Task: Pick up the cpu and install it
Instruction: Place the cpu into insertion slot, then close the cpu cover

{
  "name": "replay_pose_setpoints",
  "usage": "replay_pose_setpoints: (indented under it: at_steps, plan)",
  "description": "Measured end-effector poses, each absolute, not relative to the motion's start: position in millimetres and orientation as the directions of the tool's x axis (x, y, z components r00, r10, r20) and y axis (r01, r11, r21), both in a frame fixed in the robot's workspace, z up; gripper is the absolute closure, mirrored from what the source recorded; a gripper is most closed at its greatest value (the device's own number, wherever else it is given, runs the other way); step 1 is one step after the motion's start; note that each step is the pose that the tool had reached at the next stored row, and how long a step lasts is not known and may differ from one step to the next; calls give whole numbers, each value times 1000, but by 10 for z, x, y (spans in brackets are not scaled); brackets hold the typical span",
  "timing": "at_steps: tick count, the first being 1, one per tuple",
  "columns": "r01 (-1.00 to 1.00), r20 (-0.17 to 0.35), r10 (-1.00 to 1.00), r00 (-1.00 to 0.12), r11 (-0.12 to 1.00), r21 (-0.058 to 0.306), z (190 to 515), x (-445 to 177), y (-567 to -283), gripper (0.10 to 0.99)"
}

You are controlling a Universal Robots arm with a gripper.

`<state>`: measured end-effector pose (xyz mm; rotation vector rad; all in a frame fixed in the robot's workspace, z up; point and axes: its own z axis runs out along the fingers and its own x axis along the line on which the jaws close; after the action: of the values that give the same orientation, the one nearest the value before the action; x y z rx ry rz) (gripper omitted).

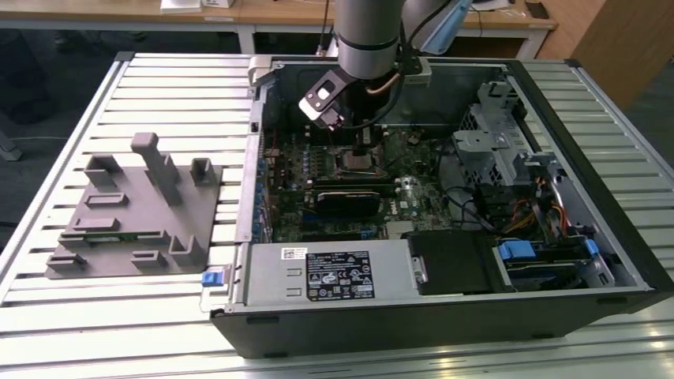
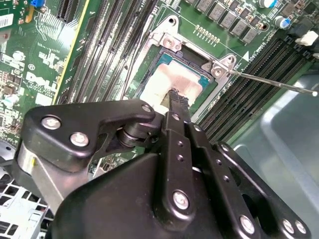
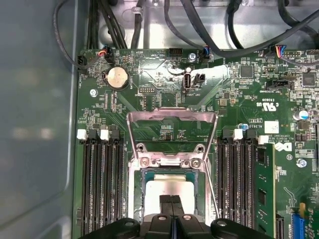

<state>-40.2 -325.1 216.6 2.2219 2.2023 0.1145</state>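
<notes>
gripper [image 3: 172,198] narrowed to a thin seam, the two black fingers [image 2: 177,107] flat against each other, nothing clamped between them. tips down on the middle of the cpu [image 3: 153,191], touching it or a hair above; cannot tell which. cpu lying flat inside the square socket frame [image 3: 133,199], pale silvery top up.

load plate [image 3: 172,115] standing open behind the socket in the first wrist view. thin lever rod [image 2: 273,82] sticking out free to one side in the second wrist view. black memory slots [image 3: 99,189] flanking the socket on both sides, with a green memory stick [image 3: 264,191] seated in the outermost slot of one bank. further out on the motherboard [image 3: 234,94], a coin battery [image 3: 117,77], then dark cables [image 3: 199,25] running along the metal case wall.

near edge of the cpu covered by the gripper's own black linkage in both wrist views; hard to judge how well that side sits in the frame.

in the exterior view, arm [image 1: 368,39] reaching straight down into the open computer case [image 1: 421,328], socket there largely visible, only partly covered by the fingers. also in that view: a grey tray [image 1: 142,213] on the slatted table [image 1: 179,103], well apart at the exterior view's left of the case, and a power supply [image 1: 331,272] along the case's near side.
</notes>
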Motion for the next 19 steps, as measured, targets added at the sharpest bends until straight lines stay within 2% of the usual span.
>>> replay_pose_setpoints:
  at_steps: [19]
  plan:
    - [998, 44, 999, 8, -10, 59, 2361, -401, -3251, 969]
